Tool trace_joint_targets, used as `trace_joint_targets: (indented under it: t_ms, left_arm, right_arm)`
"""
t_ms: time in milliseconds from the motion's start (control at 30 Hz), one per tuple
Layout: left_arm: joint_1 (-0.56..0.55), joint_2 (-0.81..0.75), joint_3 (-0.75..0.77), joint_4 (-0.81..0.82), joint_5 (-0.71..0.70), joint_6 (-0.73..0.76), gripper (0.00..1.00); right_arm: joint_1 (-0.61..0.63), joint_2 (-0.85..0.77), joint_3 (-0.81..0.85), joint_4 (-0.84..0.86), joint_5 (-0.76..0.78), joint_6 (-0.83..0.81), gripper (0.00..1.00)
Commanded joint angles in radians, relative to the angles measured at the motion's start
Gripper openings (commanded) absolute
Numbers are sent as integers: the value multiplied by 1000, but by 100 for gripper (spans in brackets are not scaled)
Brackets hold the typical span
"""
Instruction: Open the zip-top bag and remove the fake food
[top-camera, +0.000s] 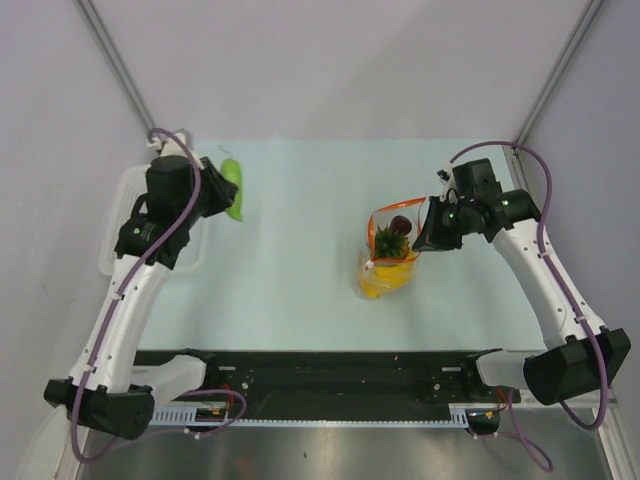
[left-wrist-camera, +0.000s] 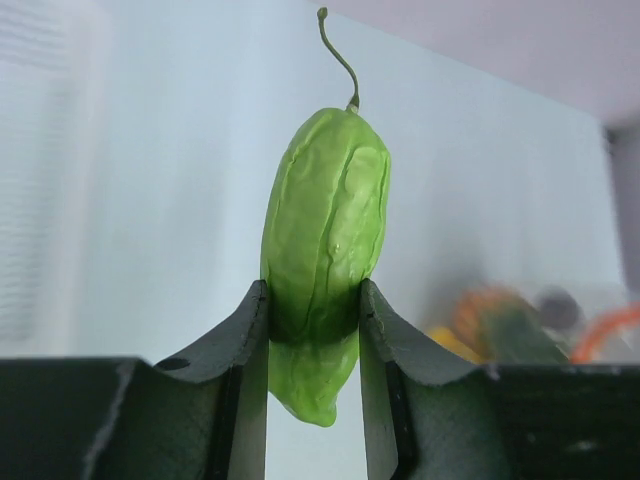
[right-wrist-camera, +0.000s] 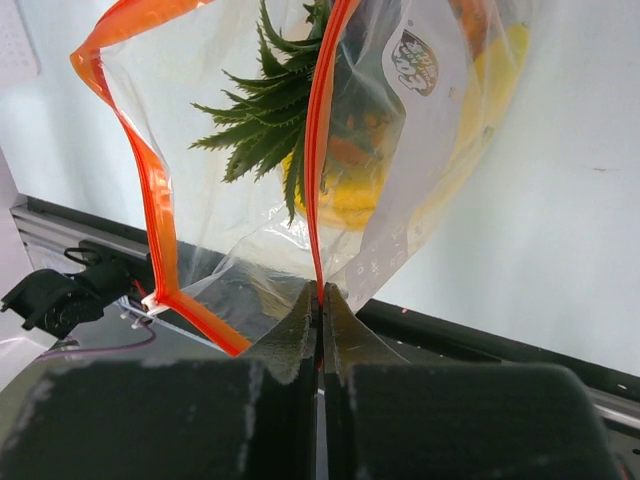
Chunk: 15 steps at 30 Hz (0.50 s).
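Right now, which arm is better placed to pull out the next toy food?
Left, probably: the right claw is shut on the zip-top bag, holding it open; the left claw only holds the green piece.

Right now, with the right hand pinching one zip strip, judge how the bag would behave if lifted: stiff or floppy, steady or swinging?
Probably floppy: the zip-top bag has creased clear film and a sagging open mouth. Likely bottom-heavy: the fake food bunches at the far end from the right hand, so it may swing or tilt.
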Motion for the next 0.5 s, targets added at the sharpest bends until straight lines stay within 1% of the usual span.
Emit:
trace_joint_targets:
  t_ms: [0,67,100,167,233,267,300,333,367,400,467]
  left_arm:
    - [222,26,-94,38,-98,-7,0]
    - [283,62,-112,63,-87,18,0]
    - [339,77,-129,111,-79,62,0]
    - [372,132,-146,173,-72,140,0]
    - [419,213,-151,233,-20,205,0]
    - [445,250,-126,233,-16,258,0]
    - [456,284,-109,215,-18,281,0]
    - [465,354,-94,201,-13,311,0]
    - [477,388,-58,179,2,367,0]
    - [482,425,-34,161,1,387,0]
    - [493,534,27,130,48,456,0]
  right_arm:
    - [-5,13,43,-3,-62,3,0]
    - [-3,25,42,2,-78,1,0]
    - [-2,31,48,-7,-79,-8,0]
    - [-2,45,68,-21,-67,-16,0]
    - [-2,54,82,-29,-58,-33,0]
    - [-3,67,103,-33,-47,-40,0]
    - [-3,80,118,-47,-39,-45,0]
    - [-2,91,134,-55,-27,-59,0]
    - [-3,100,148,-62,-7,-66,0]
    - [-5,119,174,-73,0,-69,0]
    - [-8,130,185,-75,8,-68,0]
